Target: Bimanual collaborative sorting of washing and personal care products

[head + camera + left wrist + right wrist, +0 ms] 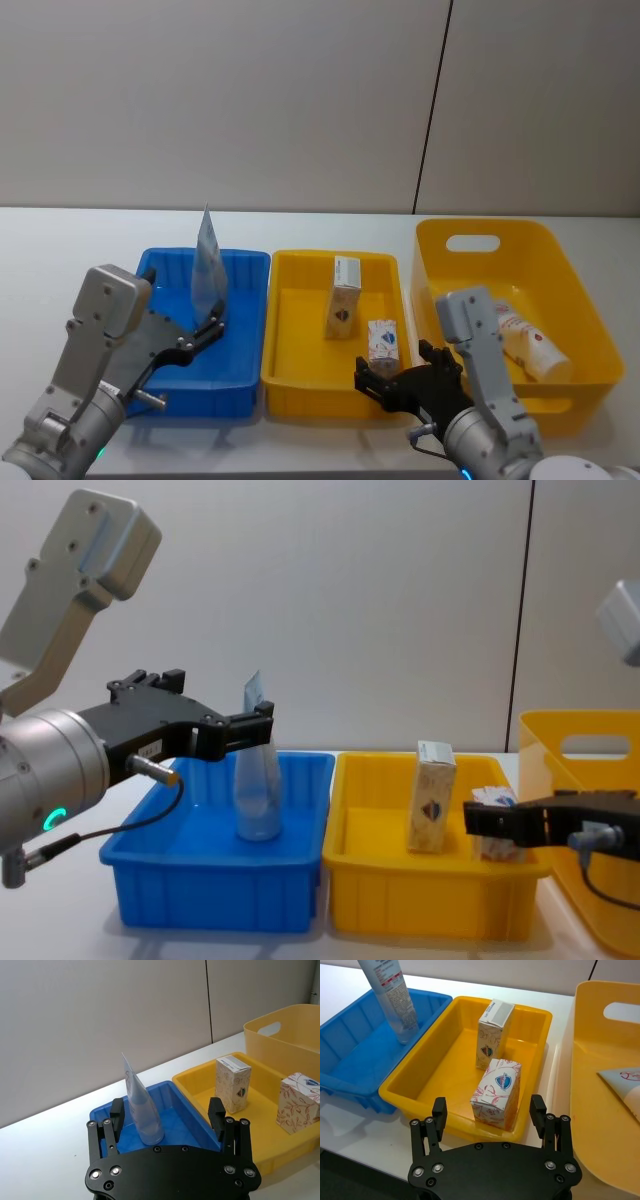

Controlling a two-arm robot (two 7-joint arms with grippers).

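A light-blue squeeze tube (207,265) stands upright on its cap in the blue bin (245,300). My left gripper (212,322) is open just in front of it; in the left wrist view the tube (142,1110) stands between the spread fingers, closer to one finger (117,1112), and is not clamped. A tall cream carton (344,297) and a shorter patterned box (383,340) stand in the middle yellow tray (300,320). My right gripper (395,368) hangs open at the tray's front edge, facing the box (497,1092). Another tube (528,343) lies in the large yellow bin (560,260).
The three containers stand side by side on a white table (80,250), blue on the left, large yellow bin with a handle cutout on the right. A grey wall runs behind. Bare tabletop lies left of the blue bin and behind the containers.
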